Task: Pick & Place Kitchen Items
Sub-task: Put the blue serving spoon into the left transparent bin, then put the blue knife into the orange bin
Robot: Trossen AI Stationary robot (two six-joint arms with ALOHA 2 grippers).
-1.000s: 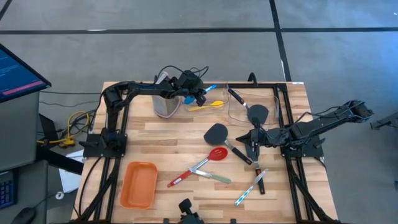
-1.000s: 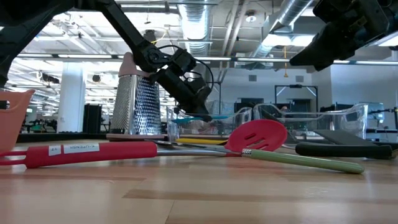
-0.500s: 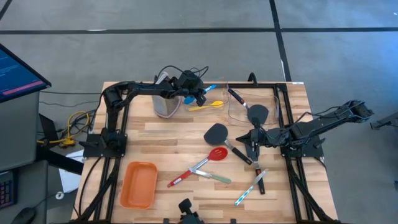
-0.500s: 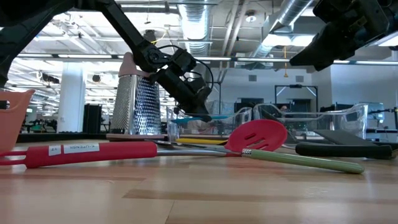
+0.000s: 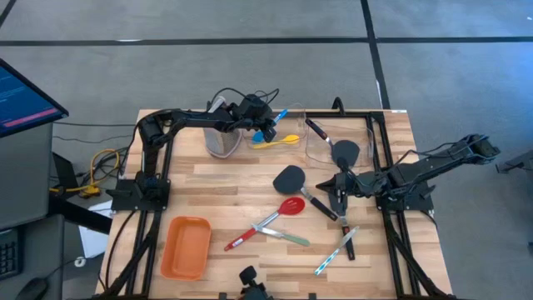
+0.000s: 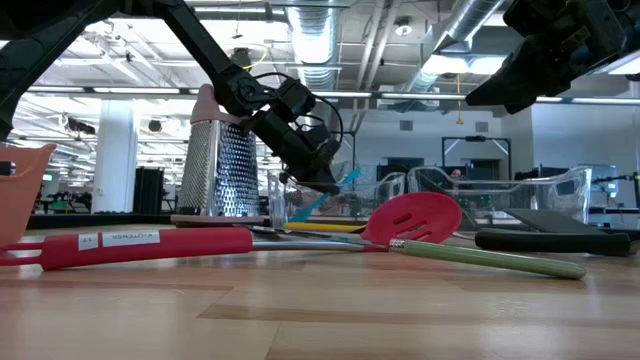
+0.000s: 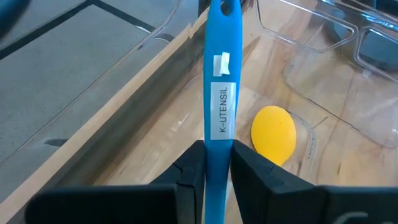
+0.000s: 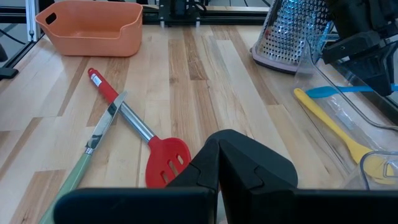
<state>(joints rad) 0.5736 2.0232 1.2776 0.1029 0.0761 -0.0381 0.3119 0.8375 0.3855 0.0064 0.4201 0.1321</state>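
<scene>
Fingers (image 7: 189, 171) of the left gripper (image 5: 265, 128) stand narrowly apart with the blue spoon (image 7: 219, 93) between them, its handle running straight out to twelve o'clock over a clear bin (image 5: 293, 125). Yellow spoon (image 7: 273, 134) lies at about two o'clock. Right gripper (image 5: 340, 188) hangs closed, empty, near black spatulas (image 5: 291, 178).

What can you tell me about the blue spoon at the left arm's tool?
The blue spoon looks like smooth plastic, with a long flat handle carrying a white label that reads K-UTENSIL. Its handle sits between the fingers of the left tool, above the clear plastic bin. In the low view it hangs tilted. The yellow spoon lies beside it in the bin. The blue spoon's bowl is not visible in the left wrist view.
</scene>
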